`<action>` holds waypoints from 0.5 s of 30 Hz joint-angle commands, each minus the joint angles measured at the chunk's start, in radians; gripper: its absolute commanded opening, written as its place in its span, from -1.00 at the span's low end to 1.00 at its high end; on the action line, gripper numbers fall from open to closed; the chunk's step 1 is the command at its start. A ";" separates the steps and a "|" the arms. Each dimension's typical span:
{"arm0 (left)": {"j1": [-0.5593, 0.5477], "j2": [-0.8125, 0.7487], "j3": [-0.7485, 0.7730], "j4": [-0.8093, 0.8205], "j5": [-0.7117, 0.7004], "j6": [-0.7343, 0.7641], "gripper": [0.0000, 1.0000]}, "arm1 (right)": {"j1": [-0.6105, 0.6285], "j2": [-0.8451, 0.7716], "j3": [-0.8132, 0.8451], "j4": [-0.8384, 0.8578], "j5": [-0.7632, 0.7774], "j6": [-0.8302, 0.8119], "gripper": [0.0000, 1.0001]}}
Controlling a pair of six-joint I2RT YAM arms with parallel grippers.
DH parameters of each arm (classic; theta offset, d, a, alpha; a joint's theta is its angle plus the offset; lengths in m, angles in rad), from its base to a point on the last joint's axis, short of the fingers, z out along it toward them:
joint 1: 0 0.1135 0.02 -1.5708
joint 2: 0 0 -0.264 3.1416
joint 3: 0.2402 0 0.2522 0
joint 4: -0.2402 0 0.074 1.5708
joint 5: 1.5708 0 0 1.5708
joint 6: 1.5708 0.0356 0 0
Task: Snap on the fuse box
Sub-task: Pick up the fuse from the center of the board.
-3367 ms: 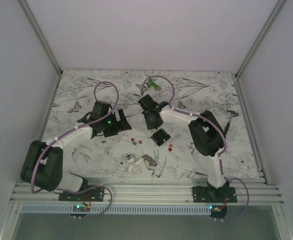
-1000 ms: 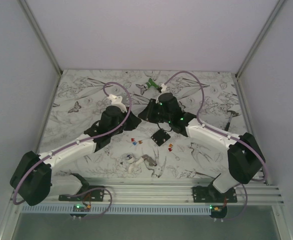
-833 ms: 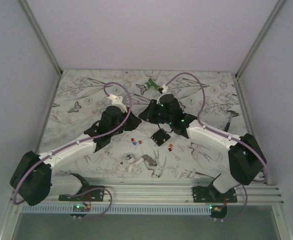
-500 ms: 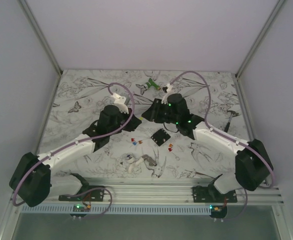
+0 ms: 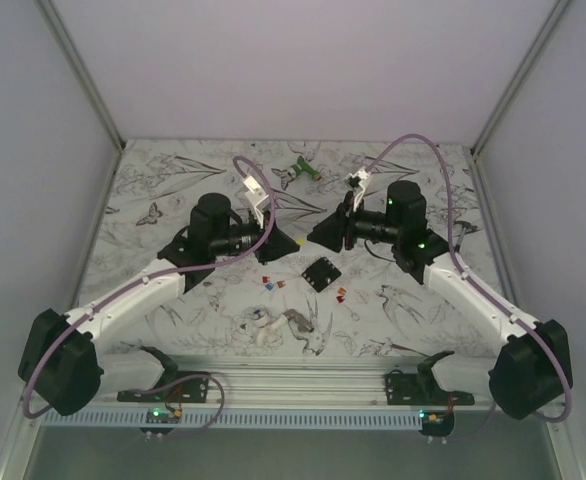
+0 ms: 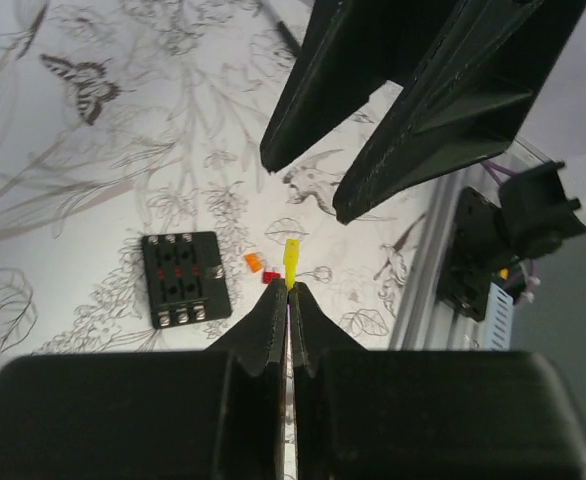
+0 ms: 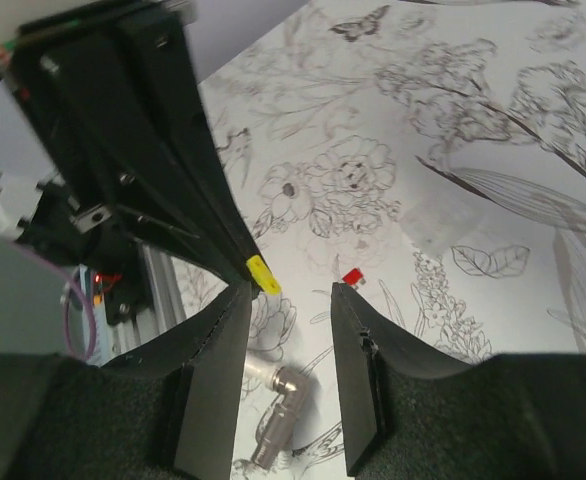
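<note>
The fuse box point(image 5: 322, 273) lies flat on the flower-printed worktop point(image 5: 423, 320), slotted face up, with neither claw touching it. In the left wrist view, the fuse box point(image 6: 180, 280) shows rows of slots, and there is red in some of the middle ones.

Both claws hang above the worktop just beyond the box, on the side away from the arm bases, and point at each other tip to tip. The left claw point(image 5: 291, 243) is beyond the box and a little to its left. Its fingers are pressed together, pinching a small yellow fuse point(image 6: 292, 265) that sticks out past the tips of the left claw point(image 6: 287, 292). The right claw point(image 5: 316, 237) is straight beyond the box. Seen from its own wrist, the right claw point(image 7: 291, 295) has its fingers spread and grips nothing. The yellow fuse point(image 7: 262, 274) sits just in front of the gap, close to one fingertip.

A few loose coloured fuses point(image 5: 271, 283) lie near the box's left side, and a red fuse point(image 7: 352, 276) rests on the worktop close by. A clump of white and grey parts point(image 5: 273, 325) lies to the box's left, on the side toward the arm bases. A green object point(image 5: 303, 170) sits well beyond the box, near the back edge.
</note>
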 commanded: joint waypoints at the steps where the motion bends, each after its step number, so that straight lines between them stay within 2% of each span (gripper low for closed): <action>1: -0.001 0.002 0.038 -0.003 0.180 0.062 -1.00 | -0.003 -0.038 0.028 -0.042 -0.182 -0.162 -0.13; 15: -0.038 0.025 0.082 -0.009 0.263 0.072 -1.00 | -0.002 -0.049 0.048 -0.081 -0.304 -0.229 -0.25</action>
